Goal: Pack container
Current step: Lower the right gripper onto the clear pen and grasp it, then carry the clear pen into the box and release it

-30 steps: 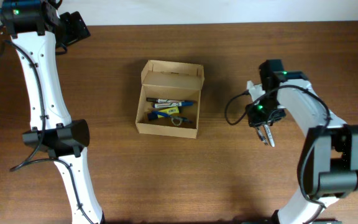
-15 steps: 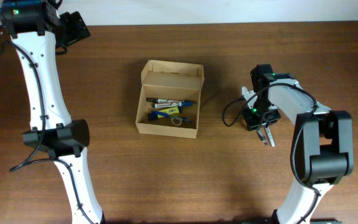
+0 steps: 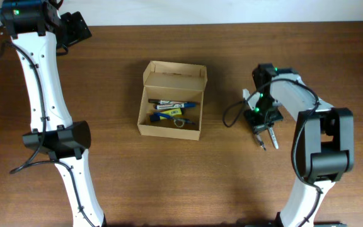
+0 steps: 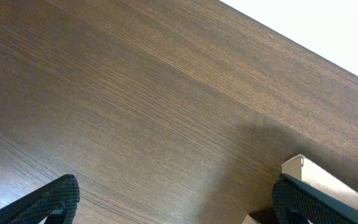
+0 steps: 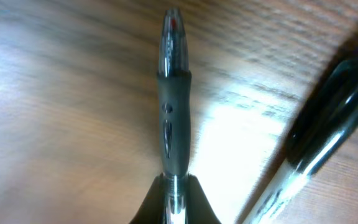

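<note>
Overhead: the right gripper (image 3: 261,128) has shifted in, well right of the open container (image 3: 171,101) on the bench (image 3: 188,183).

Left wrist: the left gripper (image 4: 179,208) gapes, idle.

Right wrist: the jaws have just clenched a pen (image 5: 174,93) beside a marker (image 5: 319,140), so it looks ready for packing.

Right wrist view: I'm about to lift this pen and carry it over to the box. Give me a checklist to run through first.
1. Right end effector shut on the pen: ok, the barrel sits between its fingers.
2. Black marker outside the grip: ok, it lies beside the pen, apart from it, on the table.
3. Pen clear of the table: cannot tell.
4. Container open: ok, the lid flap stands back.
5. Room inside: probably ok, the writing items cover only part of the floor.
6. Left end effector out of the path: ok, open at the far corner.
</note>
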You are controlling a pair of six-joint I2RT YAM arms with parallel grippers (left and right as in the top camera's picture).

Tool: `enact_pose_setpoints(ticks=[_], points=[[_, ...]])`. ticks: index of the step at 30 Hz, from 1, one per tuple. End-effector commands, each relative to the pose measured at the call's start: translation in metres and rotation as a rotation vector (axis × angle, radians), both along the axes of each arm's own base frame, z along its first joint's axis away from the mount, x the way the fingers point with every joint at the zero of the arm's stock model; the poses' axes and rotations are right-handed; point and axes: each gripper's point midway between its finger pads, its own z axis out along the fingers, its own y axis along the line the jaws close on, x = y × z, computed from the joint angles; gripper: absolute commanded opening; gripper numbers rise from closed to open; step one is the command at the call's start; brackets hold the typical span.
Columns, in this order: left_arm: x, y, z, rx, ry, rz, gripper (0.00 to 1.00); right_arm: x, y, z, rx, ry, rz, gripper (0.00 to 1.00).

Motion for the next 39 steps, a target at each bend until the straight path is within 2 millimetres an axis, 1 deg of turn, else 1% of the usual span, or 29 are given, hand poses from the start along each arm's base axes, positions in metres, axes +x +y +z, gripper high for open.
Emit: enact_pose_setpoints(ticks=[1, 5, 7, 10, 11, 12, 14, 16, 17, 20, 22, 24, 30, 34, 36, 39], points=[[0.0, 0.005, 0.004, 0.018, -0.011, 0.003, 1.0, 0.046, 0.033, 0.066, 0.072, -0.156, 0.044, 0.04], [0.0, 0.005, 0.004, 0.018, -0.011, 0.003, 1.0, 0.075, 0.067, 0.149, 0.105, -0.336, 0.119, 0.04], [0.0, 0.005, 0.004, 0.018, -0.011, 0.003, 1.0, 0.087, 0.091, 0.193, 0.133, -0.455, 0.172, 0.04], [0.0, 0.005, 0.004, 0.018, -0.011, 0.004, 1.0, 0.093, 0.134, 0.244, 0.187, -0.617, 0.279, 0.04], [0.0, 0.005, 0.004, 0.018, -0.011, 0.003, 1.0, 0.091, 0.149, 0.256, 0.202, -0.656, 0.344, 0.04], [0.0, 0.005, 0.004, 0.018, -0.011, 0.003, 1.0, 0.088, 0.162, 0.262, 0.213, -0.682, 0.41, 0.04], [0.0, 0.005, 0.004, 0.018, -0.011, 0.003, 1.0, 0.078, 0.191, 0.266, 0.232, -0.704, 0.553, 0.04], [0.0, 0.005, 0.004, 0.018, -0.011, 0.004, 1.0, 0.066, 0.213, 0.257, 0.239, -0.683, 0.67, 0.04], [0.0, 0.005, 0.004, 0.018, -0.011, 0.003, 1.0, 0.059, 0.224, 0.248, 0.24, -0.66, 0.742, 0.04], [0.0, 0.005, 0.004, 0.018, -0.011, 0.003, 1.0, 0.044, 0.247, 0.222, 0.238, -0.597, 0.924, 0.04], [0.0, 0.005, 0.004, 0.018, -0.011, 0.003, 1.0, 0.037, 0.259, 0.201, 0.235, -0.549, 1.036, 0.04], [0.0, 0.005, 0.004, 0.018, -0.011, 0.003, 1.0, 0.035, 0.267, 0.18, 0.233, -0.506, 1.108, 0.04], [0.0, 0.005, 0.004, 0.018, -0.011, 0.003, 1.0, 0.043, 0.274, 0.122, 0.234, -0.4, 1.117, 0.04], [0.0, 0.005, 0.004, 0.018, -0.011, 0.003, 1.0, 0.037, 0.282, 0.083, 0.293, -0.302, 1.107, 0.04], [0.0, 0.005, 0.004, 0.018, -0.011, 0.004, 1.0, 0.036, 0.283, 0.062, 0.288, -0.256, 1.073, 0.04], [0.0, 0.005, 0.004, 0.018, -0.011, 0.003, 1.0, 0.035, 0.282, 0.04, 0.276, -0.205, 1.017, 0.04]])
